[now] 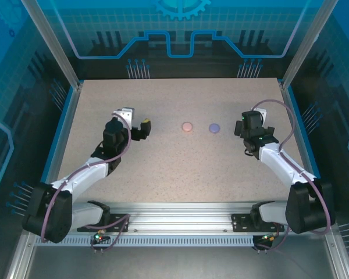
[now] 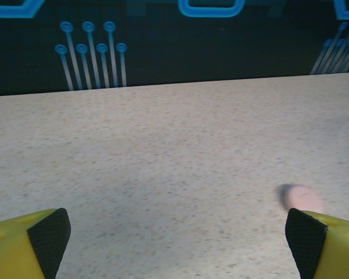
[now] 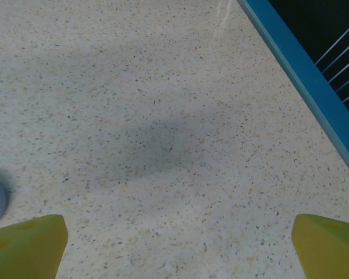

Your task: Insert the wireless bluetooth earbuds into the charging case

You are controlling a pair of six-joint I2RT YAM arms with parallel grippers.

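So here's where it stands, going from the near edge outward. Both arms reach from their bases at the near edge toward the middle of the table (image 1: 163, 174). The left gripper (image 2: 175, 224) has its jaws spread wide with nothing between them, just bare tabletop. Same deal with the right gripper (image 3: 179, 232): jaws wide apart, holding nothing.

Between the two, around the middle of the table, are the two round cases side by side but apart. The pink case (image 1: 187, 126) is on the left, and the left wrist view has it just past the right fingertip. The purple case (image 1: 214, 127) is on the right, peeking in at the left edge of the right wrist view. Both look like flat shut discs from above, though they're tiny, so I wouldn't swear to it.

The earbuds themselves I can't make out anywhere on the tabletop, so my guess is they're already inside and the job's basically done, or close to it. The far half of the table is just speckled surface.
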